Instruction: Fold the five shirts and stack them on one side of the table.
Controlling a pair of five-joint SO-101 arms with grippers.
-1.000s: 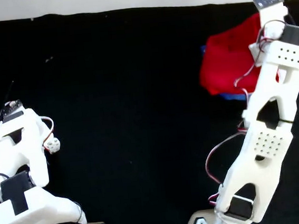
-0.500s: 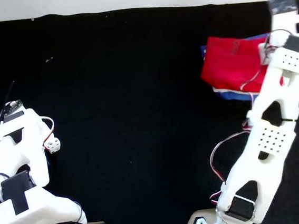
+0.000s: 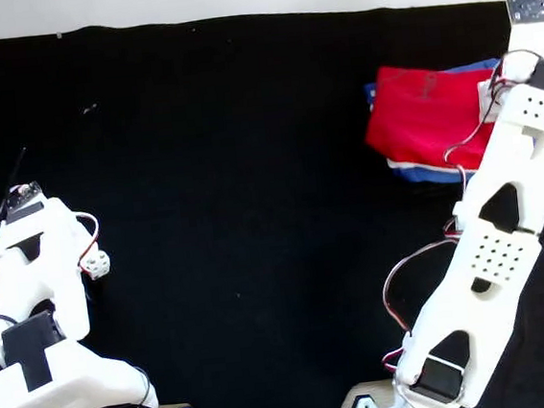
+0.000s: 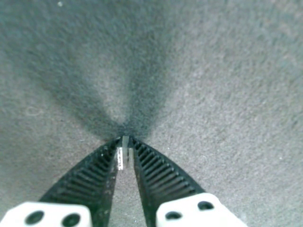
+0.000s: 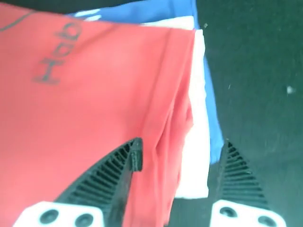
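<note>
The right arm point(image 3: 502, 240) lies outstretched to the far right of the table point(image 3: 245, 120), right gripper point(image 5: 182, 147) gaping empty over the red-topped shirt stack point(image 3: 425, 122), while the left arm point(image 3: 34, 285) sits folded back, left gripper point(image 4: 125, 142) closed on nothing.

Lettering on one shirt, no whole word made out

A few dark grey letters point(image 5: 57, 54) stood on the red shirt point(image 5: 94, 118), the top one of the folded stack, seen close in the right wrist view. The row was cut short at the shirt's folded edge, and a thin dark curved line point(image 5: 16, 23) lay near it. In the high view the same print was a faint dark mark on the red cloth, too small to tell
</note>
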